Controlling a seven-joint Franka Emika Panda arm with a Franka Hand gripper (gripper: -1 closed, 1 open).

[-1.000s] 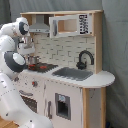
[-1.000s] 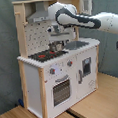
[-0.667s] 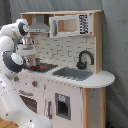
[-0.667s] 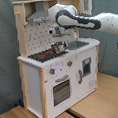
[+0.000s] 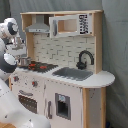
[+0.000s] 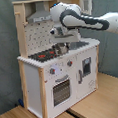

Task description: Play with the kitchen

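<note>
One kitchen (image 5: 60, 75) fills your scene, standing on a wooden floor (image 6: 97, 100) | hob (image 6: 47, 54) beside grey sink (image 5: 72, 73) with black faucet (image 5: 84, 57) | your gripper (image 6: 60, 46) hangs over the hob; grip state: cannot tell.

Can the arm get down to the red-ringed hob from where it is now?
Probably yes. In the second exterior view the gripper hangs over the hob end of the kitchen counter, and a silver pot shows at its fingers. The hood sits higher up, clear of a downward path.
</note>
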